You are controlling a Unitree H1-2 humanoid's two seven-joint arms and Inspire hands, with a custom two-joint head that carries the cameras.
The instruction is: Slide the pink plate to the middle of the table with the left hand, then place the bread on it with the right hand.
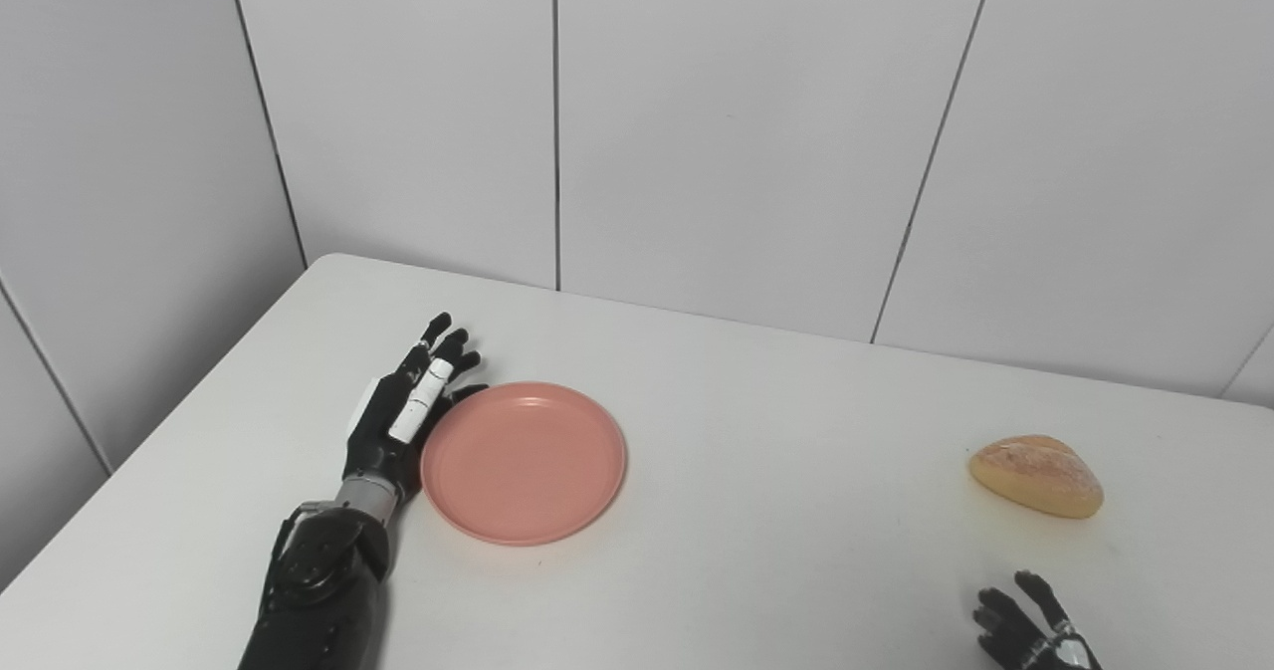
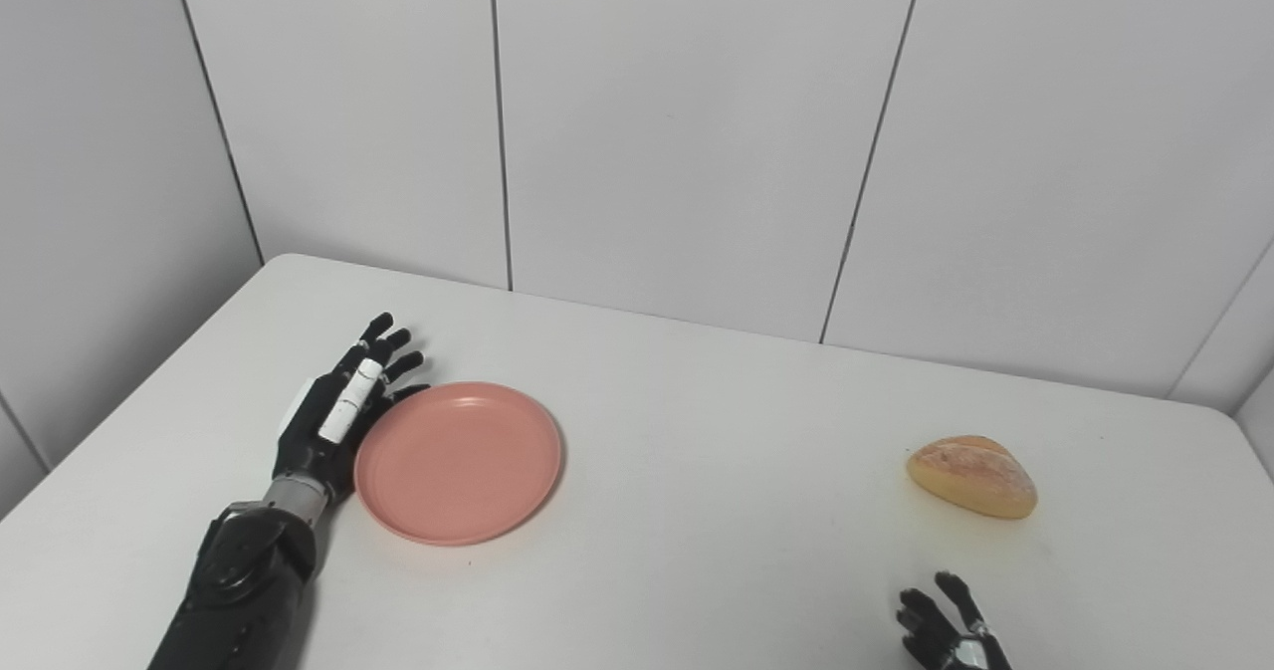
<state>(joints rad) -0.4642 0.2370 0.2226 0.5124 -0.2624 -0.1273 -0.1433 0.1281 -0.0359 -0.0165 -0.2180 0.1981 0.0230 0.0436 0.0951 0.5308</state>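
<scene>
A round pink plate [image 1: 525, 461] lies flat on the left half of the white table [image 1: 756, 421]. My left hand [image 1: 403, 406] rests open at the plate's left rim, fingers stretched toward the wall, its inner side touching or nearly touching the rim. A tan bread roll [image 1: 1037, 475] sits on the right side of the table, far from the plate. My right hand [image 1: 1030, 625] shows only partly at the bottom edge, in front of the bread and apart from it, fingers spread and holding nothing.
Grey panelled walls [image 1: 697, 132] close off the table at the back and left. The table's left edge runs diagonally close beside my left arm [image 1: 318, 590]. Bare tabletop lies between the plate and the bread.
</scene>
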